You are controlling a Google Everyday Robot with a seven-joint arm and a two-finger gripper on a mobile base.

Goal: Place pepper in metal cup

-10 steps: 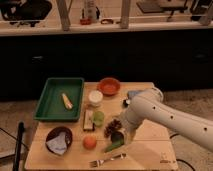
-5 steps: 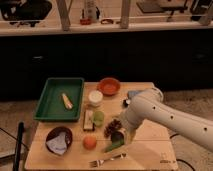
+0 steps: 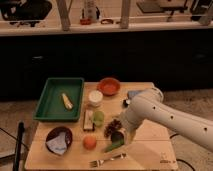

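The slim green pepper lies on the wooden table near the front, just above the fork. My gripper hangs at the end of the white arm, directly above and behind the pepper. A small dark round shape right under the gripper looks like the metal cup, largely hidden by it. A lime-green cup stands a little to the left.
A green tray holding a pale yellow corn piece is at the left. A white round container, an orange bowl, a dark bowl, an orange fruit and a dark reddish cone-like object also sit here.
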